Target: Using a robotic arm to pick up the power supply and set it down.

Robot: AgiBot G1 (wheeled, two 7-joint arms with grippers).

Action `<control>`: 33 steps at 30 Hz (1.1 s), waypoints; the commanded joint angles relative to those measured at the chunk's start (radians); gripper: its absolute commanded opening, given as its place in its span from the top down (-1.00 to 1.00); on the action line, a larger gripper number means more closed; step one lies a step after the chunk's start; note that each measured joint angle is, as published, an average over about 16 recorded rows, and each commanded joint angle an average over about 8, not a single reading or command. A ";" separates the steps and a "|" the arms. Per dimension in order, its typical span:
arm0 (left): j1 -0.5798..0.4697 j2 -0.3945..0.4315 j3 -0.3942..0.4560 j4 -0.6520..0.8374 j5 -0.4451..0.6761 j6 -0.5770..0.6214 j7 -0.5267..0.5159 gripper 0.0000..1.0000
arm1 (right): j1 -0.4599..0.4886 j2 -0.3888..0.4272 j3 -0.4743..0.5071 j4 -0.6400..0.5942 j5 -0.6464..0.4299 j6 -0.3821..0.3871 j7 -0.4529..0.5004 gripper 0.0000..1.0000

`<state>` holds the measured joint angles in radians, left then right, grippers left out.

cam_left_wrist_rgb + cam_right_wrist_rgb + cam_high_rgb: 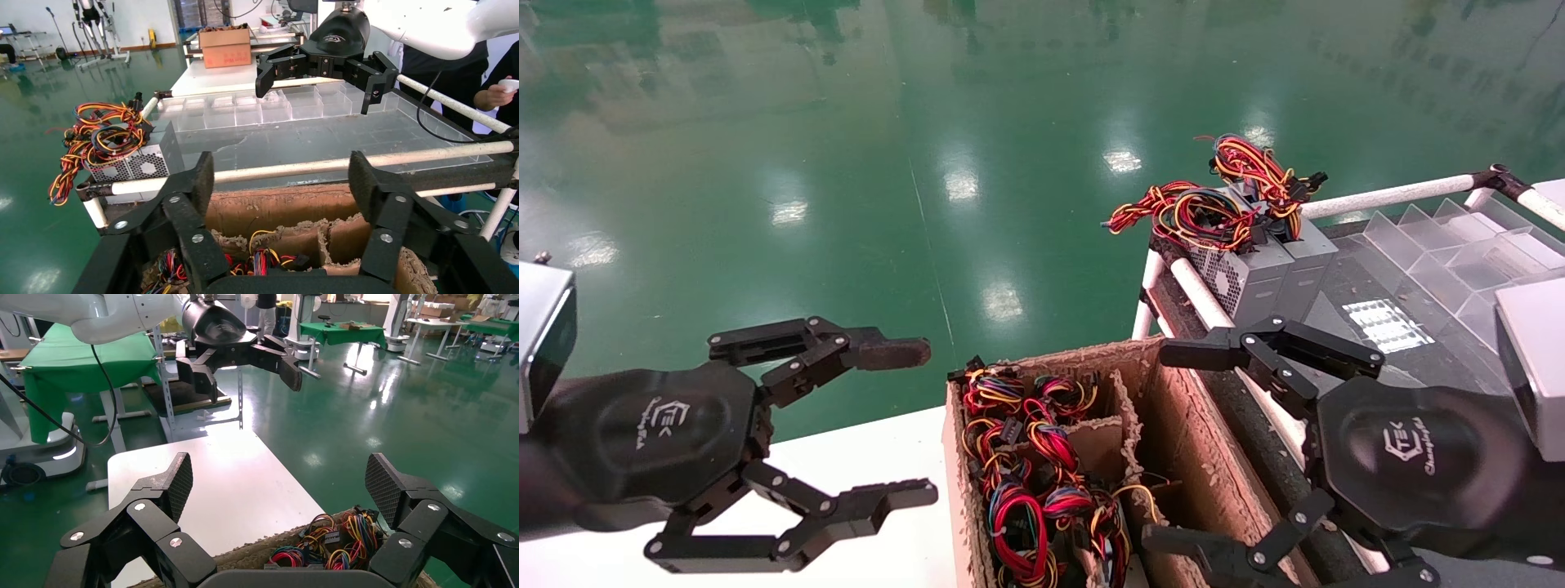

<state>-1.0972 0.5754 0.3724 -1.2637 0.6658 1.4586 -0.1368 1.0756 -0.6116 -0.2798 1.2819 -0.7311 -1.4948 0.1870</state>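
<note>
Grey sheet-metal power supply sits upper right, rigid and weighty-looking, its wires floppy: grip the flat sides, not the cables. Right pincer spread wide, empty, lower right; left pincer likewise open, but closing.

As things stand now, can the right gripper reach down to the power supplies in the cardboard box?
Probably yes. The right gripper hovers open at the cardboard box, and nothing covers the wire bundles inside. Only wires show; the metal cases below are hidden, so a firm grasp is uncertain.
</note>
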 commanded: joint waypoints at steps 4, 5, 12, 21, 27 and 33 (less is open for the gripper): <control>0.000 0.000 0.000 0.000 0.000 0.000 0.000 1.00 | 0.000 0.000 0.000 0.000 0.000 0.000 0.000 -1.00; 0.000 0.000 0.000 0.000 0.000 0.000 0.000 1.00 | 0.000 0.000 0.000 0.000 0.000 0.000 0.000 -1.00; 0.000 0.000 0.000 0.000 0.000 0.000 0.000 1.00 | 0.000 0.000 0.000 0.000 0.000 0.000 0.000 -1.00; 0.000 0.000 0.000 0.000 0.000 0.000 0.000 1.00 | 0.000 0.000 0.000 0.000 0.000 0.000 0.000 -1.00; 0.000 0.000 0.000 0.000 0.000 0.000 0.000 1.00 | 0.000 0.000 0.000 0.000 0.000 0.000 0.000 -1.00; 0.000 0.000 0.000 0.000 0.000 0.000 0.000 -0.50 | 0.000 0.000 0.000 0.000 0.000 0.000 0.000 -1.00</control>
<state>-1.0972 0.5754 0.3724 -1.2637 0.6658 1.4586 -0.1368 1.0756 -0.6116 -0.2798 1.2819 -0.7312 -1.4948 0.1870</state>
